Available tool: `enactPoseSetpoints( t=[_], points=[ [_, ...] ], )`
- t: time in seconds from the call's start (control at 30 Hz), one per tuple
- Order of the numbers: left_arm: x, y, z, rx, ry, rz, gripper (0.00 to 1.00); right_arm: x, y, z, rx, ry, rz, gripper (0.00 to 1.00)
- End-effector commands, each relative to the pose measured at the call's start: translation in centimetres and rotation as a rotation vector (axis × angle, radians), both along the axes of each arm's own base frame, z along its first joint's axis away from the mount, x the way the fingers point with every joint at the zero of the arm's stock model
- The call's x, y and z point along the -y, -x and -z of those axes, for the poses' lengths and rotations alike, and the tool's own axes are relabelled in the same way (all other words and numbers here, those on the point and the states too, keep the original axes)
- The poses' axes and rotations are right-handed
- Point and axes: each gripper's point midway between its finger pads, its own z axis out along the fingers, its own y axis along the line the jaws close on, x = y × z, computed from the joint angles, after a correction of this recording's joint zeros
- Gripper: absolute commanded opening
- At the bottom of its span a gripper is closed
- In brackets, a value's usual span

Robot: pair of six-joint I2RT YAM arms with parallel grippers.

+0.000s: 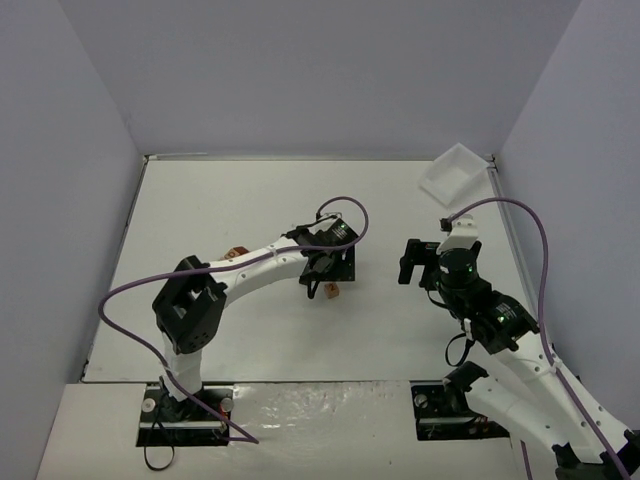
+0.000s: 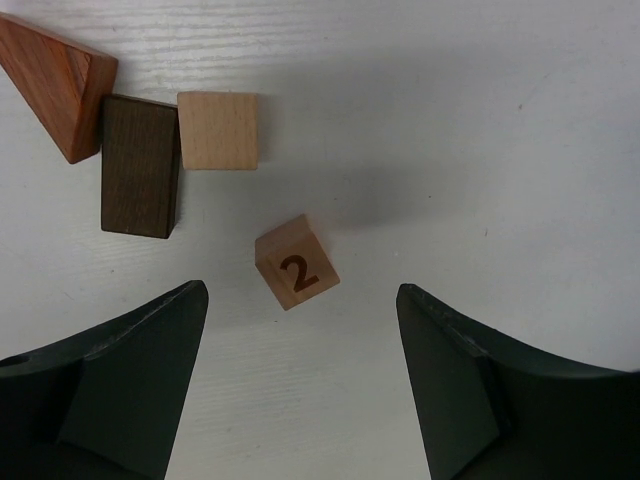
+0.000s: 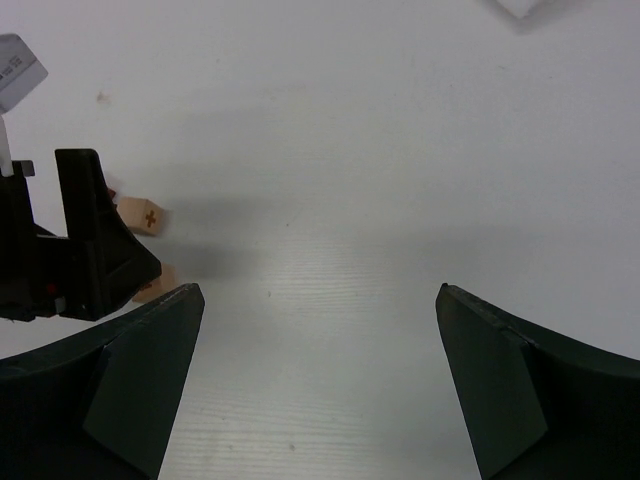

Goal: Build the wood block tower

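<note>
In the left wrist view a pale cube printed with a 2 (image 2: 296, 262) lies loose on the white table, just ahead of my left gripper (image 2: 300, 288). Its jaws stand open and touch nothing. Beyond the cube, a red-brown wedge (image 2: 50, 85), a dark brown block (image 2: 140, 165) and a plain pale cube (image 2: 218, 130) lie side by side. From above, the left gripper (image 1: 322, 275) hangs over these wood blocks (image 1: 332, 291). A small tan and red-brown cluster, the tower (image 1: 235, 253), sits by the left forearm, partly hidden. My right gripper (image 3: 320, 290) is open and empty.
A white tray (image 1: 455, 172) leans in the far right corner. The right gripper (image 1: 415, 262) hovers to the right of the blocks. Its wrist camera sees the left gripper (image 3: 70, 250) and a pale cube with a cross mark (image 3: 140, 215). Pale grey walls close in the table.
</note>
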Motion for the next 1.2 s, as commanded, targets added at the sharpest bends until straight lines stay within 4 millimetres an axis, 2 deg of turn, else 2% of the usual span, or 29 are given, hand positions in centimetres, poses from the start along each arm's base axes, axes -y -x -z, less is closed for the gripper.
enactPoseSetpoints(
  t=[0.0, 0.17, 0.4, 0.63, 0.87, 1.0, 1.17],
  points=[
    [2.0, -1.6, -2.6, 0.055, 0.111, -0.117, 0.73, 2.0, -0.2, -2.9, 0.089, -0.021, 0.105, 1.0],
    [2.8, -1.1, -0.8, 0.02, 0.097, -0.124, 0.72, 1.8, 0.1, -2.6, 0.082, -0.027, 0.094, 1.0],
    [2.8, -0.9, 0.4, -0.004, 0.075, -0.144, 0.6, 1.7, 0.0, -2.4, 0.075, -0.025, 0.088, 1.0],
    [2.2, -0.4, 1.1, -0.022, 0.052, -0.154, 0.51, 1.5, 0.0, -2.3, 0.07, -0.026, 0.081, 1.0],
    [1.8, 0.0, 1.6, -0.039, 0.04, -0.149, 0.35, 1.4, 0.0, -2.3, 0.065, -0.023, 0.074, 1.0],
    [1.8, 0.3, 2.1, -0.055, 0.03, -0.136, 0.32, 1.3, 0.0, -2.2, 0.065, -0.024, 0.071, 1.0],
    [0.8, 0.7, 1.6, -0.053, -0.015, -0.091, 0.31, 1.2, 0.0, -2.1, 0.059, -0.026, 0.063, 1.0]
  ],
)
